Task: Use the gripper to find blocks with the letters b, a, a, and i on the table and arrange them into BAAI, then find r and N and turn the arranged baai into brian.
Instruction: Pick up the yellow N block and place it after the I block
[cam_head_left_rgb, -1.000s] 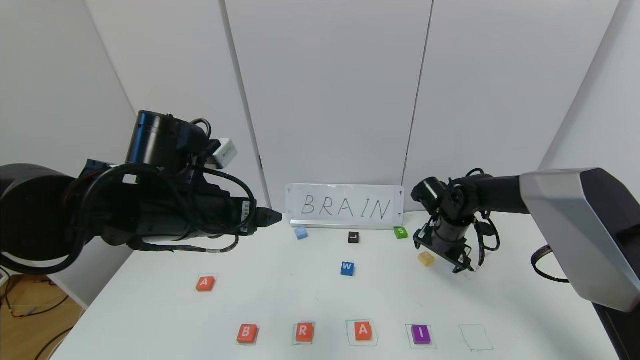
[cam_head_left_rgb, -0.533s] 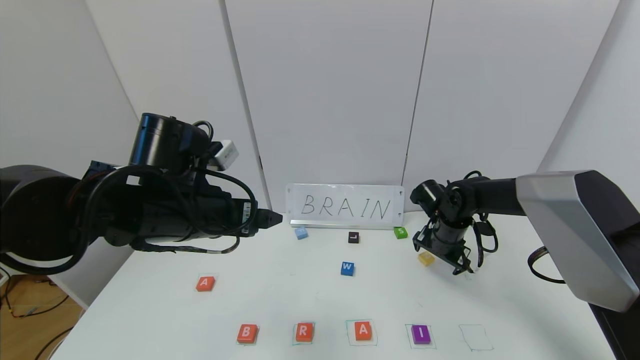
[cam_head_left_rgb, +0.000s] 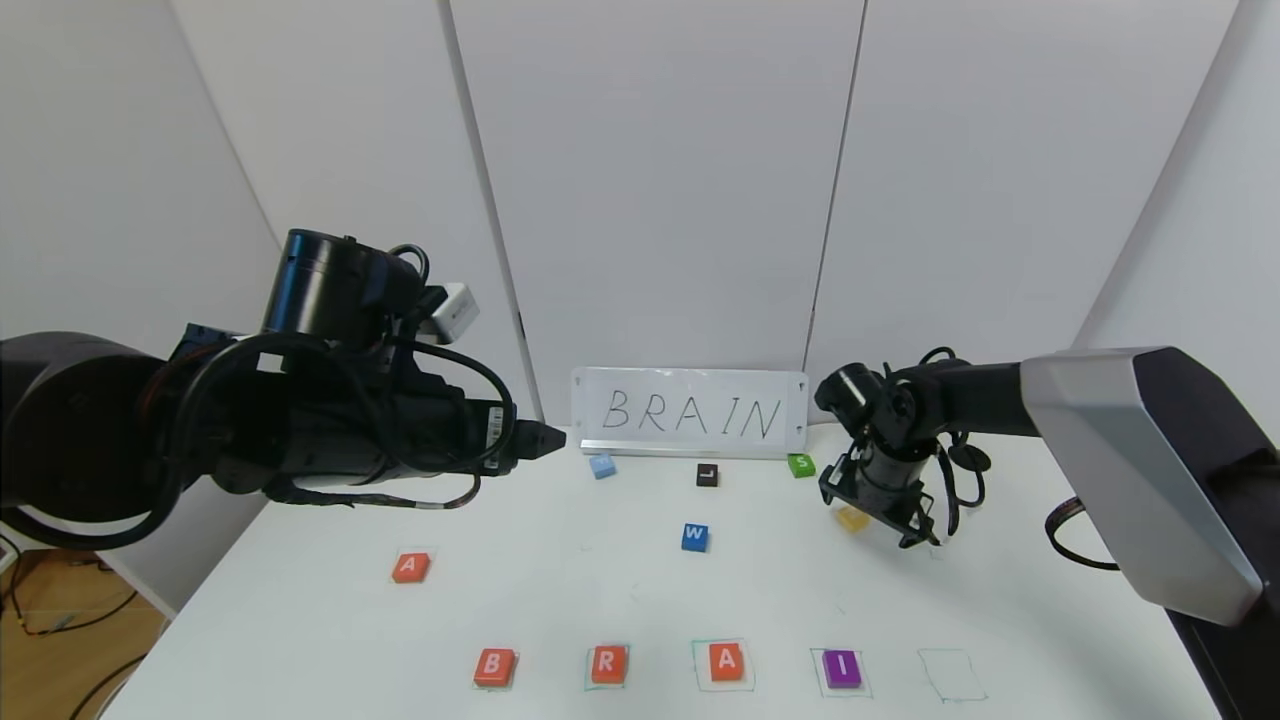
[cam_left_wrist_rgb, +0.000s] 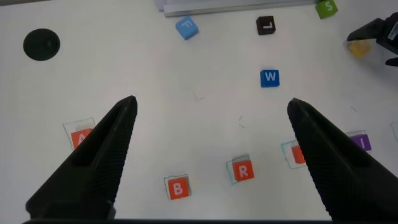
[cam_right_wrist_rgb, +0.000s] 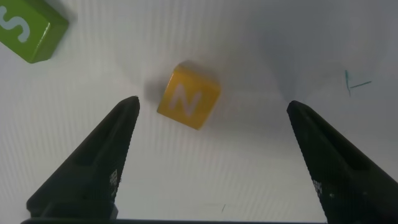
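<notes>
N (cam_right_wrist_rgb: 187, 95), the yellow block with the pale letter, lies flat on the white counter (cam_head_left_rgb: 560, 600), on the far right part of it. The right claw (cam_head_left_rgb: 878, 505) hangs directly above it with its fingers wide apart. In the right wrist view the block is seen between the two dark fingers (cam_right_wrist_rgb: 87, 171), nearer to one of them, and touches neither. The green S block (cam_right_wrist_rgb: 28, 28) lies near it, a little farther back.

Along the near edge of the counter four blocks stand in one row, from left to right: the orange B block (cam_head_left_rgb: 494, 666), the orange r (cam_head_left_rgb: 608, 664), one orange A block (cam_head_left_rgb: 727, 661) and the purple I block (cam_head_left_rgb: 842, 668). The r, the A and the I each sit inside a thin green drawn square. To the right of the I there is one more green square (cam_head_left_rgb: 952, 675) with no block in it. The second orange A block (cam_head_left_rgb: 410, 567) lies apart, farther left and farther from the near edge.

The blue W block (cam_head_left_rgb: 695, 537), a black block (cam_head_left_rgb: 707, 475) and a pale blue block (cam_head_left_rgb: 601, 465) lie in the middle and back. A white sign (cam_head_left_rgb: 690, 412) with BRAIN written on it stands at the back edge.

The left claw (cam_left_wrist_rgb: 208, 158) is held high over the left side of the counter, its fingers also apart, holding nothing.
</notes>
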